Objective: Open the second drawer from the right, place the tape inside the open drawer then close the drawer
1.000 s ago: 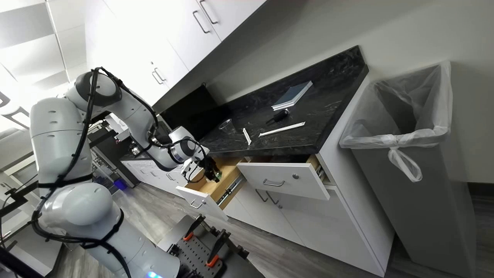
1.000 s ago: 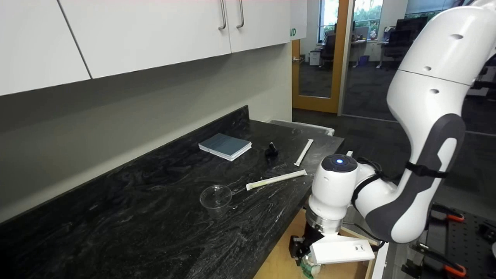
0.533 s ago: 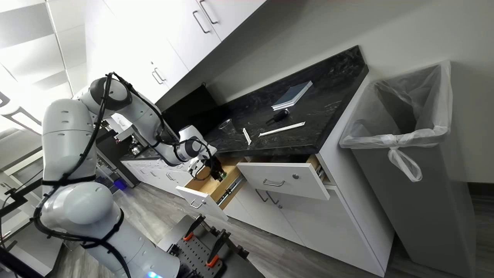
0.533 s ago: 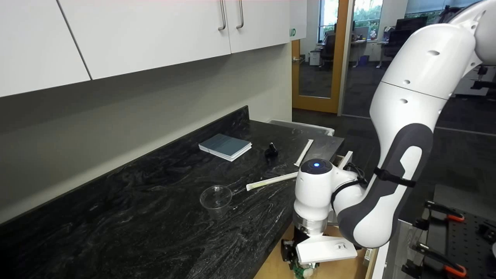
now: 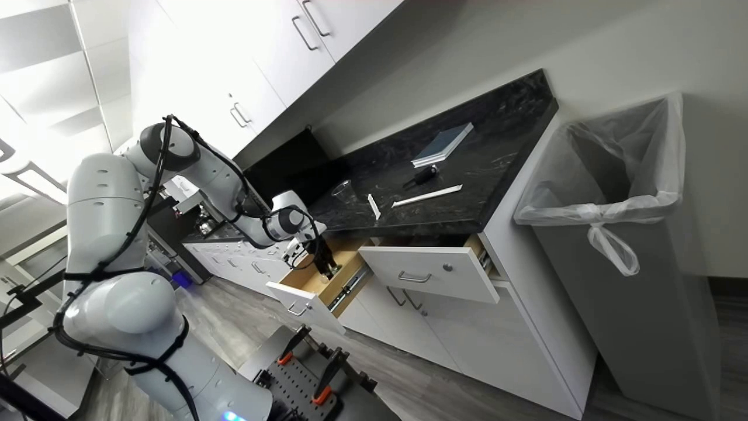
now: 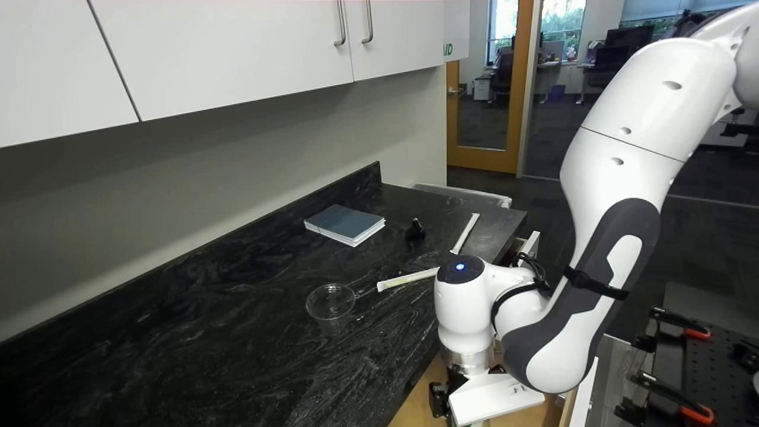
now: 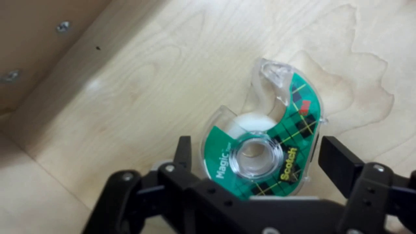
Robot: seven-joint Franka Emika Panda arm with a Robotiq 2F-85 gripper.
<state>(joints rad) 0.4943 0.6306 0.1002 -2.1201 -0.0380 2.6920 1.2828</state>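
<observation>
The tape [image 7: 295, 139] is a clear dispenser with green Scotch labels. It lies with its label face up on the drawer floor in the wrist view. My gripper [image 7: 255, 146] is open, its black fingers on either side of the tape with a small gap at each. The second drawer from the right [image 5: 307, 307] is pulled open, with a white front and tan wooden box; its floor also shows in the wrist view [image 7: 146, 97]. The gripper reaches down into this drawer in both exterior views [image 5: 328, 270] [image 6: 442, 398]. In an exterior view the arm mostly hides the tape.
A wider white drawer [image 5: 429, 269] on the right is partly open. The black counter [image 6: 237, 332] holds a clear cup [image 6: 330, 302], a book [image 6: 344, 224], a black object [image 6: 415, 230] and two white wrapped sticks. A trash bin [image 5: 619, 280] stands beside the cabinet.
The arm has moved further over and down into the drawer. A second ago the tape was at the gripper above the floor; now it lies between the parted fingers. The drawers have not moved.
</observation>
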